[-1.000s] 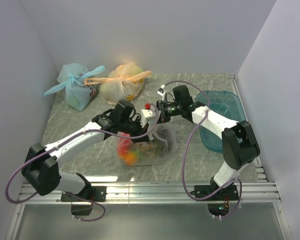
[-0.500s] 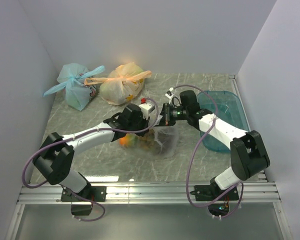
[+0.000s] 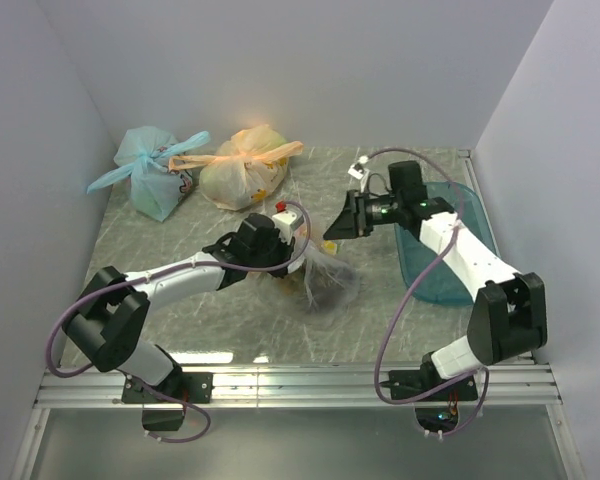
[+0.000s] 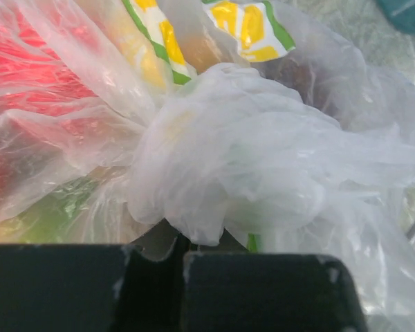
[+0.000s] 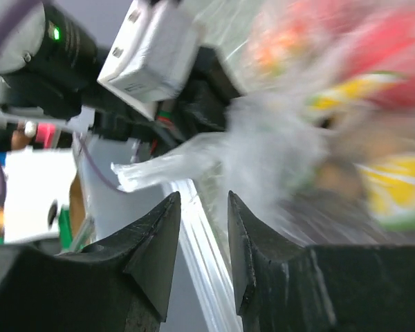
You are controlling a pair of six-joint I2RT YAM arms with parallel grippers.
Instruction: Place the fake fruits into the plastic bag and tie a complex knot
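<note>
The clear plastic bag point(image 3: 330, 285) lies mid-table with the fake fruits inside, red point(image 4: 34, 76) and yellow-green ones showing through the film. Its handles are bunched into a crumpled knot point(image 4: 228, 159) right in front of my left gripper point(image 4: 180, 252). That gripper is shut, with a bit of the bag's plastic pinched between its fingers; in the top view the left gripper point(image 3: 285, 240) sits at the bag's upper left. My right gripper point(image 3: 332, 228) hangs just right of it, open and holding nothing. In its wrist view the right gripper point(image 5: 202, 207) faces a short plastic end point(image 5: 159, 169).
A tied light blue bag point(image 3: 150, 175) and a tied orange-yellow bag point(image 3: 245, 165) sit at the back left. A teal tub point(image 3: 445, 240) stands on the right under the right arm. Walls close in the left, back and right sides.
My right gripper has opened, let go of the plastic and drawn back to the right. The left gripper stayed shut and moved lower.
</note>
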